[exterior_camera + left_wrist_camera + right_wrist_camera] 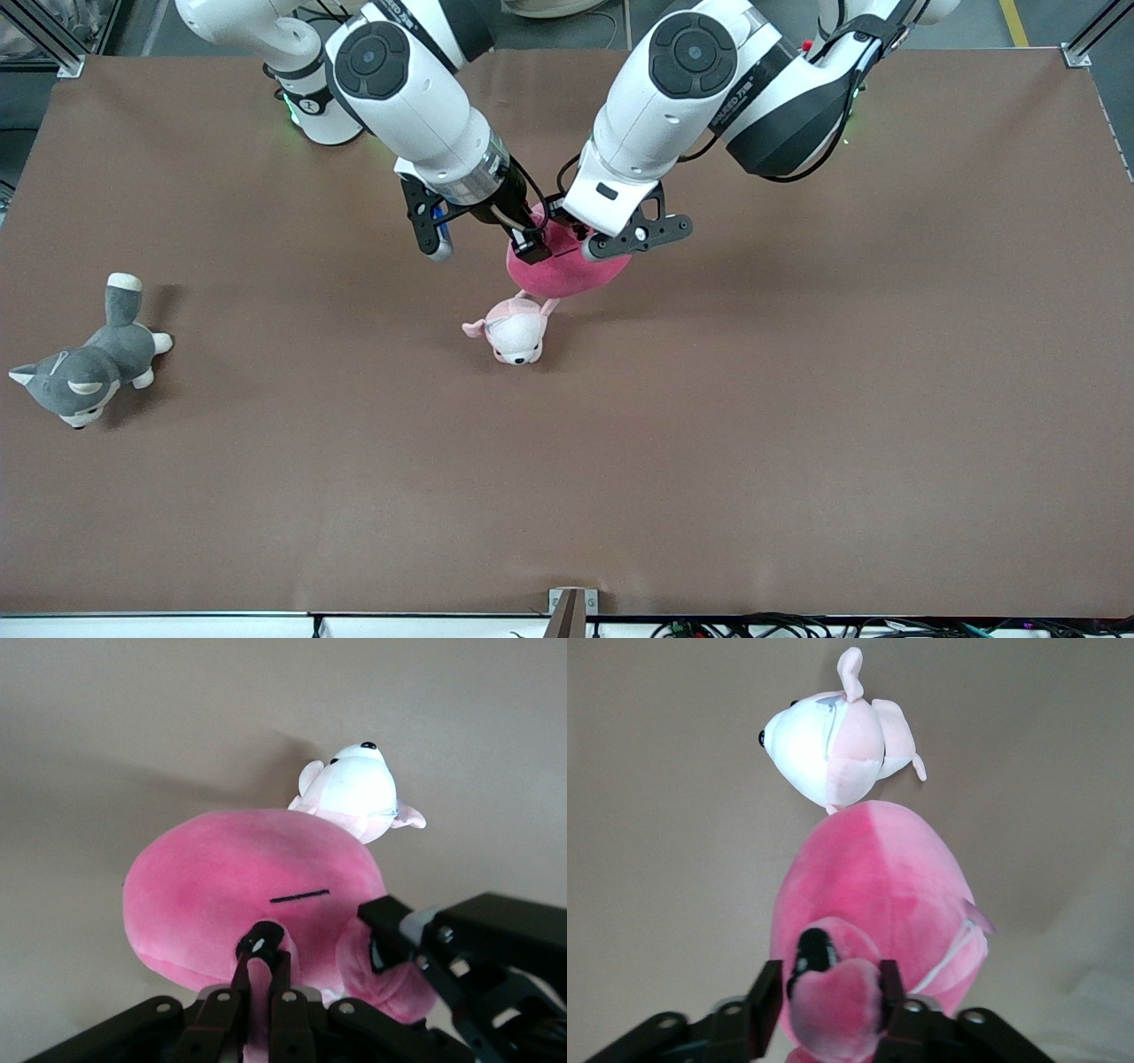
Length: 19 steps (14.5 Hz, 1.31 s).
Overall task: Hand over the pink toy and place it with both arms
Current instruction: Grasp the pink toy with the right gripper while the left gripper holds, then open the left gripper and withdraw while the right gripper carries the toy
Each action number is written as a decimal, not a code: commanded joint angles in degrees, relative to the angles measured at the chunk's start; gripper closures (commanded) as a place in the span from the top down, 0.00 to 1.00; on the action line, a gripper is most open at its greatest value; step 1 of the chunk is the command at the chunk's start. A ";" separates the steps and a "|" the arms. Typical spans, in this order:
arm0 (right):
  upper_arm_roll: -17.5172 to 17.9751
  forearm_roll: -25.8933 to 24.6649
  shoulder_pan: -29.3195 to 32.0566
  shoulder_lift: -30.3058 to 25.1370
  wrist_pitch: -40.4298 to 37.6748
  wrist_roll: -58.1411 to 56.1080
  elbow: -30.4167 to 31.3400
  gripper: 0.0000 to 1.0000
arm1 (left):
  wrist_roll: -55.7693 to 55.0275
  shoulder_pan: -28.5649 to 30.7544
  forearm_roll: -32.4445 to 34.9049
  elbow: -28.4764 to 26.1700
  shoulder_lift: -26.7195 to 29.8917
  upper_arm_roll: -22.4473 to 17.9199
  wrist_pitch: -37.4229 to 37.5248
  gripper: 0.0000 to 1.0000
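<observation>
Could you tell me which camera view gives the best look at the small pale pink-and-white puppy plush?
The front view: the puppy plush lies unobstructed on the table, just nearer the camera than the pink toy. Both wrist views show it only partly, past the pink toy's body.

Partly legible lettering, seemingly "NASEED 7", on the left arm black band.

Soft plush against hard, glossy machine parts.
You see the pink toy in short, velvety matt plush, the puppy plush and grey dog plush equally fuzzy. The arms wear smooth glossy white plastic shells; the right gripper looks matt black. The table is dull brown and smooth.
</observation>
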<state>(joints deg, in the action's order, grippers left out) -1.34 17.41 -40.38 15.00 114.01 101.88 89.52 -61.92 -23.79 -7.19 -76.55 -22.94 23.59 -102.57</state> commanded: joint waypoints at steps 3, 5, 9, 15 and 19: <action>-0.50 0.96 -0.32 0.20 -0.45 -1.59 -0.48 0.00 | -0.74 -0.55 1.04 1.31 -0.08 -0.30 0.26 0.02; -0.50 0.96 0.12 0.11 -0.80 -2.20 -0.48 0.00 | -0.66 -0.55 0.95 1.40 -0.08 -0.38 0.18 0.03; -0.94 0.79 2.57 -0.76 -3.69 -4.49 -0.31 0.00 | -0.48 -0.20 0.86 1.49 0.62 -0.39 0.18 0.40; -1.03 0.35 12.32 -6.20 -10.47 -17.65 4.68 0.00 | 0.83 2.16 3.39 1.40 4.82 -1.26 1.22 1.00; -1.03 -1.14 21.81 -9.03 -10.30 -27.68 14.00 0.00 | 11.27 9.80 6.04 1.05 10.10 -1.44 4.81 1.00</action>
<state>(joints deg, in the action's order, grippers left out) -3.33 17.07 -23.17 9.40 102.50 78.23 96.29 -55.76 -17.65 -2.04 -74.49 -15.81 22.21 -100.91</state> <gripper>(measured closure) 0.855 0.000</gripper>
